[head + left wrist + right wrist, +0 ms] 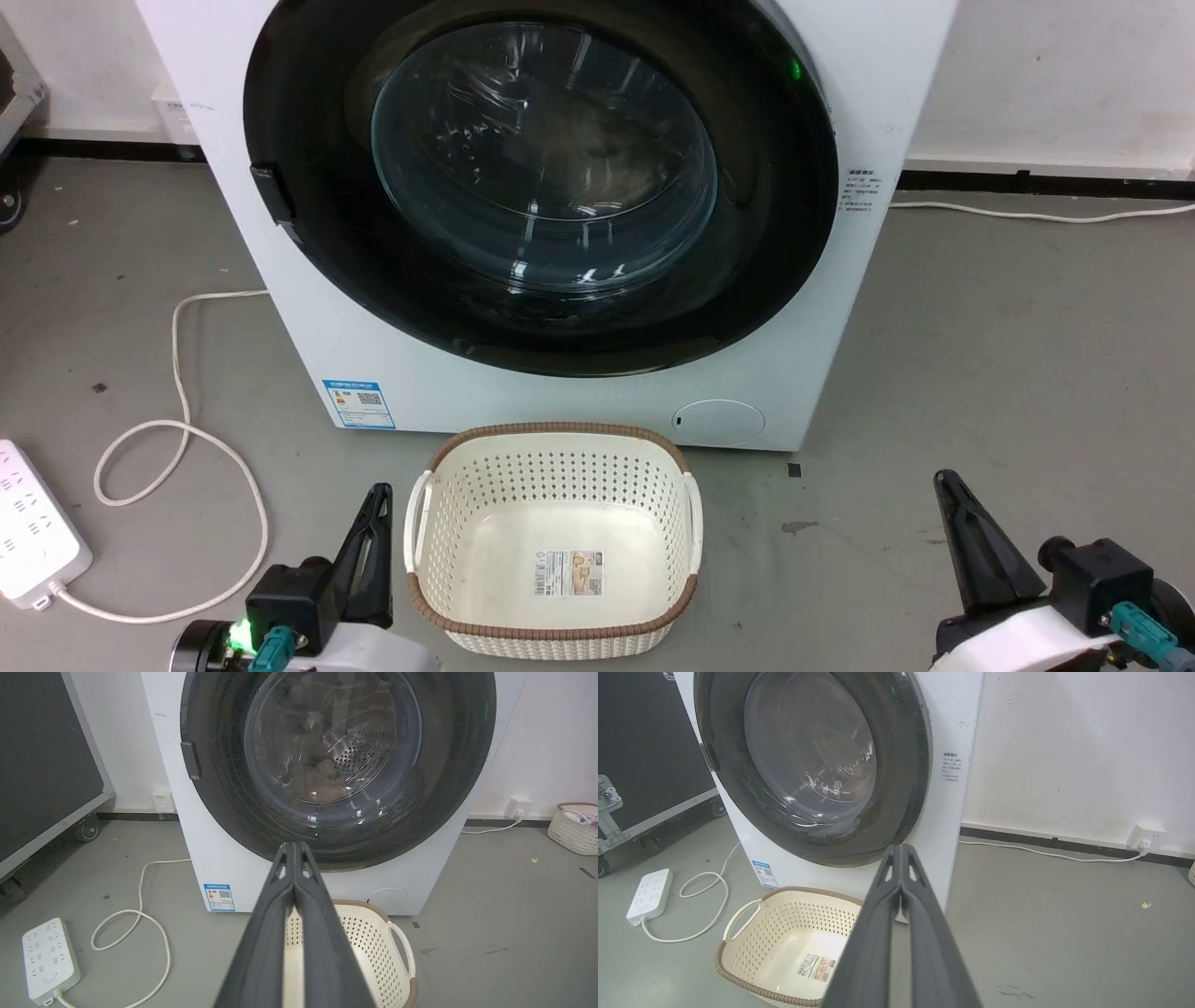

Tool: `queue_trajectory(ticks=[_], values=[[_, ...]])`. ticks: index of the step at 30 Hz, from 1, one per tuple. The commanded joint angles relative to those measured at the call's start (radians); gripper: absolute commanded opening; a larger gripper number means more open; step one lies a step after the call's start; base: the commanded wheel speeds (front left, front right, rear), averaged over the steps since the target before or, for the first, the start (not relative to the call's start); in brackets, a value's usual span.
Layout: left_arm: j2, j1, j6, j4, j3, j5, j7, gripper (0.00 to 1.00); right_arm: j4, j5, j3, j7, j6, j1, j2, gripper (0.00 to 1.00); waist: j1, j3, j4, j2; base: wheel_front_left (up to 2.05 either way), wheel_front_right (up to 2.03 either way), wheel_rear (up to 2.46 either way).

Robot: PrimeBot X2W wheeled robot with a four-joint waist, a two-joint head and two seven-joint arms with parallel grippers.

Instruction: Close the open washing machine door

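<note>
The washing machine door [541, 187] sits flush against the front of the white washing machine [523, 406], and the steel drum shows through its glass bowl. A cream perforated basket [560, 439] stands on the grey floor just before the machine, between the two claws. The left claw [380, 493] and the right claw [946, 481] hover low, well apart from the door. Each has its fingers pressed together and holds nothing. A white power strip [28, 527] lies on the floor at the left.

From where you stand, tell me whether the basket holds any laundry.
No, the basket shows a bare cream floor with just a label on it.
</note>
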Motion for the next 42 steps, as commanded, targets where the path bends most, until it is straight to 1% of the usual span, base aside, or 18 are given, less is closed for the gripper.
queue_trajectory(ticks=[1, 42], values=[[0.0, -0.012, 0.004, -0.005, 0.005, 0.006, 0.007, 0.0, -0.008, -0.007, 0.0, 0.006, 0.0, -0.01, 0.007, 0.0, 0.0, 0.0, 0.0, 0.0, 0.0, 0.0, 0.0], [-0.001, -0.029, 0.02, -0.029, 0.027, 0.047, 0.095, 0.0, -0.037, -0.056, 0.004, 0.094, -0.001, -0.02, 0.023, 0.0, 0.0, -0.003, 0.0, 0.0, 0.0, 0.0, 0.0]])
